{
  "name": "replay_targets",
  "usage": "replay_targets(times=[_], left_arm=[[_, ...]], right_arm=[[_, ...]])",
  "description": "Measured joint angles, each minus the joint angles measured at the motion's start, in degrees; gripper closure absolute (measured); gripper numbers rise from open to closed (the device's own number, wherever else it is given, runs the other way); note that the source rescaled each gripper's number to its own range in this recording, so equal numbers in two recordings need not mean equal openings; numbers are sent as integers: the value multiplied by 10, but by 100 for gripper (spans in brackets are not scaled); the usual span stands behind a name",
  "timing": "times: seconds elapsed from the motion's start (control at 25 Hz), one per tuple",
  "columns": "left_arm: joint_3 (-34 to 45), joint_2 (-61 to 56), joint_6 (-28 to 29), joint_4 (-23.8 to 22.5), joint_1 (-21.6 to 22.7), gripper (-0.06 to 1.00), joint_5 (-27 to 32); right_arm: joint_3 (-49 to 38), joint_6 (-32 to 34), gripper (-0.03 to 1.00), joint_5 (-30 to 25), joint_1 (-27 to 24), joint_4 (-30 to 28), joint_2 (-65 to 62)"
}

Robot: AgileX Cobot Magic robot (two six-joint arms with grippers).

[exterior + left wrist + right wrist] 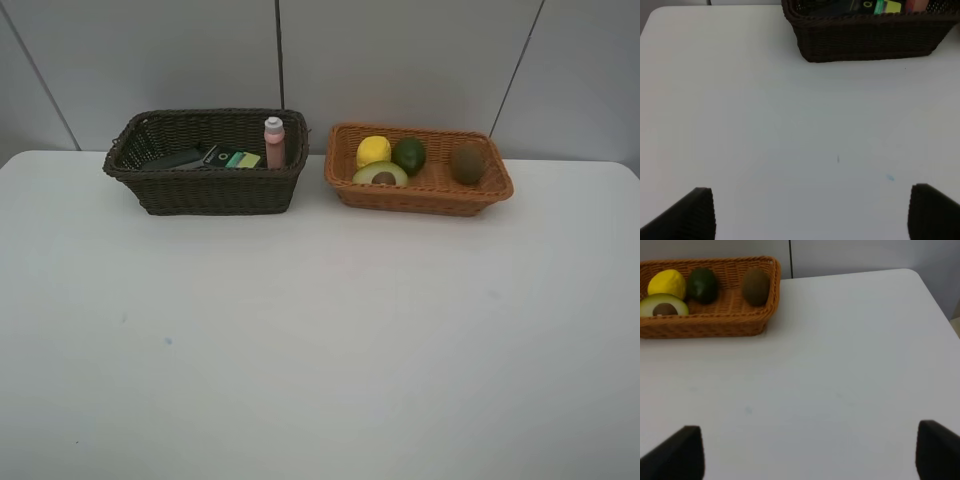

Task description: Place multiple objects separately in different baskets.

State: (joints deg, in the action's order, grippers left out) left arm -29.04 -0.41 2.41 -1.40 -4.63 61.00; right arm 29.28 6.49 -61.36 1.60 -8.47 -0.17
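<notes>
- My left end effector (810, 212) is wide open and holds nothing. My right end effector (810, 452) is wide open and empty too.
- Both hang over the bare white bench (320, 340), on the near side, well apart from the baskets.
- The dark brown basket (865, 37) is ahead of my left end effector and a bit off to the right side. My left arm is the nearer one to it.
- In it I can see the pink bottle (274, 142) standing up at its right end, and a dark bottle (180, 159) and a black eraser (232, 158) lying flat. I cannot see the cup well.
- The orange basket (715, 322) is ahead of my right end effector and off to the left side. My right arm is the nearer one to it.
- In it lie the cut avocado (663, 306), the lemon (667, 283), the whole avocado (702, 284) and the kiwi (756, 286). The kiwi is a little apart from the other three.
- Both baskets have their long side running across in front of me.
- I see nothing loose on the bench, so I think the sorting is done.
</notes>
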Motion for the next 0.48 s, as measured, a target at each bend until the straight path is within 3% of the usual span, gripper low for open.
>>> replay_targets(times=[0.48], left_arm=[[0, 0, 0, 0, 0, -6, 0]], right_arm=[[0, 0, -3, 0, 0, 0, 0]])
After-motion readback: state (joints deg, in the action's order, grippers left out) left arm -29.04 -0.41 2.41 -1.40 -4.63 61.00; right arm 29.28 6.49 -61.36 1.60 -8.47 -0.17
